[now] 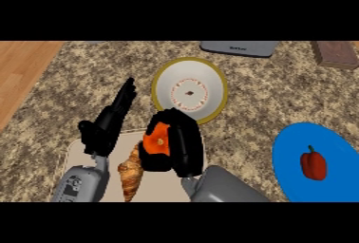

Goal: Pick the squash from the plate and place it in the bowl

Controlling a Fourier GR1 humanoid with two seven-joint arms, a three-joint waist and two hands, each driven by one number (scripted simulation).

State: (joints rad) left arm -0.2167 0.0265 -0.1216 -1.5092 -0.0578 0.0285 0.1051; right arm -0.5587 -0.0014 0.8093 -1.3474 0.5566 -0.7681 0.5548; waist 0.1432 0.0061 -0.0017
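left forearm (81,184): grey, dark markings | right forearm (226,186): plain grey | left hand (105,127): black | right hand (186,144): black

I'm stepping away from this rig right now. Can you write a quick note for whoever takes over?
Left hand: open, fingers straight, idle at the view's left.
Right hand: shut on the squash.
The squash sits in that hand just short of the bowl's near rim. Nothing is in the bowl.
Done: squash grasped.
Left: carry it over the bowl and release it there.
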